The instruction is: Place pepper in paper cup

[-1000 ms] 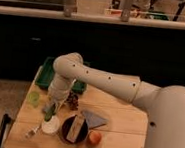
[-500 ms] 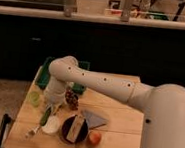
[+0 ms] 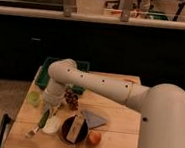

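My gripper (image 3: 49, 109) hangs at the end of the white arm over the left part of the wooden table (image 3: 115, 126). It is shut on the green pepper (image 3: 44, 118), which hangs tilted below it with its lower end to the left. The white paper cup (image 3: 52, 126) stands on the table directly under and just right of the pepper. The pepper's lower part overlaps the cup's left rim. I cannot tell whether it touches the cup.
A light-green cup (image 3: 33, 98) stands left of the gripper. Dark red grapes (image 3: 72, 99) lie to its right. A dark bowl (image 3: 74, 130) with a packet, an orange (image 3: 95, 137) and a grey-blue napkin (image 3: 95, 120) sit front centre. A green tray (image 3: 46, 78) is behind. A pale small object (image 3: 31, 131) lies front left.
The arm has swung left. The pepper has moved with the gripper and still hangs by the cup's left rim.
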{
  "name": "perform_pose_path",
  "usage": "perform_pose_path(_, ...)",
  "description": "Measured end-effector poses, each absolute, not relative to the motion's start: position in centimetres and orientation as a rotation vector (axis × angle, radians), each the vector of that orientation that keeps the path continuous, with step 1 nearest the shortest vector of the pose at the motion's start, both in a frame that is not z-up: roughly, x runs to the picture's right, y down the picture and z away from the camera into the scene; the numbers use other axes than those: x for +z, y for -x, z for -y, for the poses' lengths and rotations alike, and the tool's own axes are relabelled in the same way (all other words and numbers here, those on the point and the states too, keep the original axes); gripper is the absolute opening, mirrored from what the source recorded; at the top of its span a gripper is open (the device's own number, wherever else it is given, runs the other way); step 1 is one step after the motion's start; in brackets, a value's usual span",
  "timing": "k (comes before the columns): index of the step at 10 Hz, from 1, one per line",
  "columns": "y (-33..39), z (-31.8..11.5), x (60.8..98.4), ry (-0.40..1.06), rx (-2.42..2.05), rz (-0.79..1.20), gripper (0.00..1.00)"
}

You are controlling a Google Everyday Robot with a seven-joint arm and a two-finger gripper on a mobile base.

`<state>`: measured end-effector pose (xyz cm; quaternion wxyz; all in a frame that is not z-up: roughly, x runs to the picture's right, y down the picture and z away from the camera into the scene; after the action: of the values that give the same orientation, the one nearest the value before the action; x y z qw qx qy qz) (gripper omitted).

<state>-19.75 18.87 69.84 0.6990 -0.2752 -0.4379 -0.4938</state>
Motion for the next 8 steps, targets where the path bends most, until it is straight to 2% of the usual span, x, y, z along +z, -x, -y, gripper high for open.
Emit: perform_pose_path(8,22.2,-20.1,67.7,0.716,-1.104,1.051,0.0)
